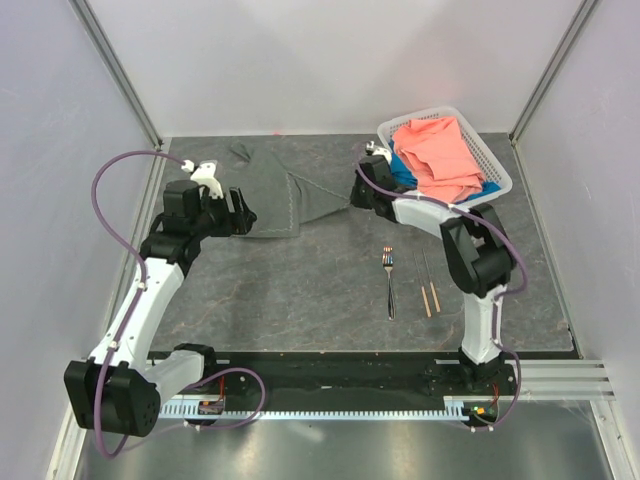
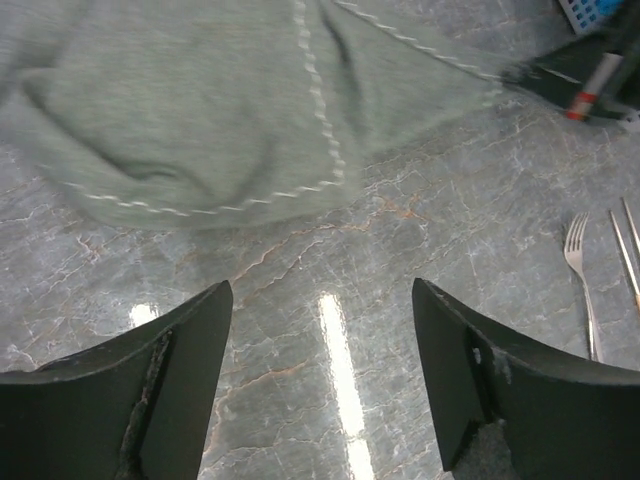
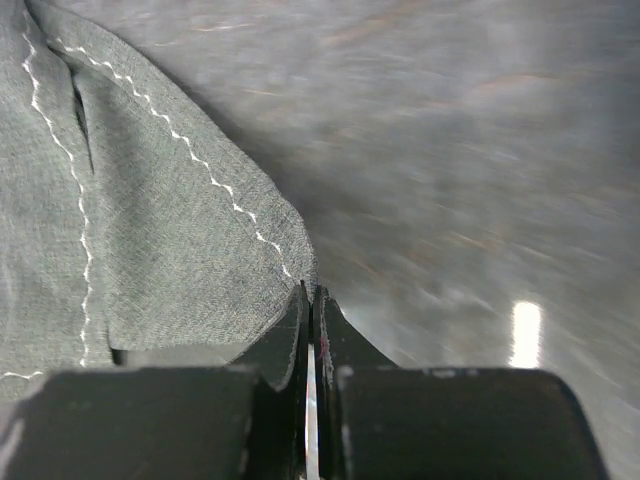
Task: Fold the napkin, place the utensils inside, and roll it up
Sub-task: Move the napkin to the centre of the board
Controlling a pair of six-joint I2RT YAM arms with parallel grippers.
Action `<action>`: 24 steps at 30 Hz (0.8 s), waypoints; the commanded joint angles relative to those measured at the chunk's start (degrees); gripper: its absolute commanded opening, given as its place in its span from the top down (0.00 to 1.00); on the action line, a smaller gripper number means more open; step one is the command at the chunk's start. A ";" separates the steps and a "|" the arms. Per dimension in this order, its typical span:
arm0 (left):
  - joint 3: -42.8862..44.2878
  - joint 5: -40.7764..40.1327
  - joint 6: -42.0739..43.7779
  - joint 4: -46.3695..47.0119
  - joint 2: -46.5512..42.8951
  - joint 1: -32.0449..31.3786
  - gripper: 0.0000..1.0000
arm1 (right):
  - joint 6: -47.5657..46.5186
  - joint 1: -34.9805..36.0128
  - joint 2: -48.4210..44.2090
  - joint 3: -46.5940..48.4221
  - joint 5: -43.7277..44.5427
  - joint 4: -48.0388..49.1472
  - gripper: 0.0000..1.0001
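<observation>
The dark grey napkin (image 1: pixel 275 190) lies crumpled at the back of the table, one corner drawn out to the right. My right gripper (image 1: pixel 353 196) is shut on that corner, and in the right wrist view the hem of the napkin (image 3: pixel 150 200) ends right at the closed fingertips of that gripper (image 3: pixel 311 292). My left gripper (image 1: pixel 246 216) stands open at the napkin's left front edge. Only bare table shows between the tips of the left gripper (image 2: pixel 320 288), with the napkin (image 2: pixel 200 110) just ahead. The silver fork (image 1: pixel 389 285) and the chopsticks (image 1: pixel 428 285) lie side by side at the front right.
A white basket (image 1: pixel 497 172) at the back right holds a salmon-pink cloth (image 1: pixel 440 155) over a blue cloth (image 1: pixel 405 175), close behind the right arm. Grey walls enclose the table on three sides. The fork (image 2: pixel 580 280) shows at the right edge of the left wrist view.
</observation>
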 commanded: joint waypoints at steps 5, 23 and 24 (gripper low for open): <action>1.45 -11.75 -0.89 -0.83 6.03 -15.50 0.23 | -7.41 -4.25 -15.27 -14.86 1.42 2.44 1.00; 11.47 -24.86 -5.13 12.78 37.68 -33.29 0.43 | -10.94 -6.54 -25.21 -27.00 -4.38 3.76 1.00; 11.65 -24.69 -4.87 14.27 38.47 -33.38 0.44 | -10.85 -6.72 -25.38 -27.35 -4.73 3.93 1.00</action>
